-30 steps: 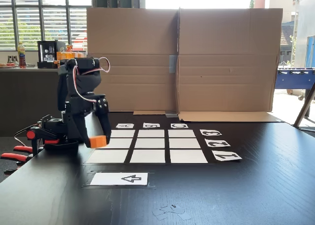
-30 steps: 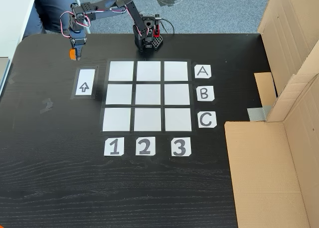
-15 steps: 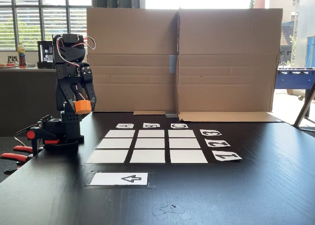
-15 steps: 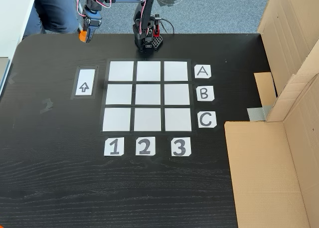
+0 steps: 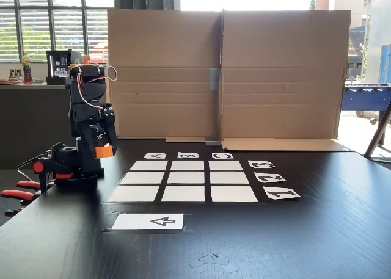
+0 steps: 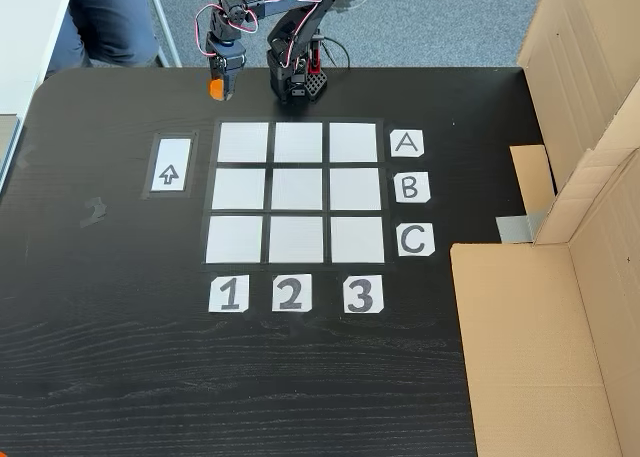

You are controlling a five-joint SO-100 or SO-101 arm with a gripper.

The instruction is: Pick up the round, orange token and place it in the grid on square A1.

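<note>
Gripper (image 6: 218,85) clamped on token (image 6: 217,89), held above table (image 6: 120,357), just beyond far-left corner of grid (image 6: 295,192) in top-down fixed view; in low fixed view gripper (image 5: 102,149) hangs over arm base, token (image 5: 103,151) clear of surface; square A1 (image 6: 243,143) is far-left cell, under label A row and label 1 column, unoccupied; judgement: carry phase; swing toward near-right onto A1, lower straight, keep token level, centre it inside cell before releasing; avoid black gaps.
</note>
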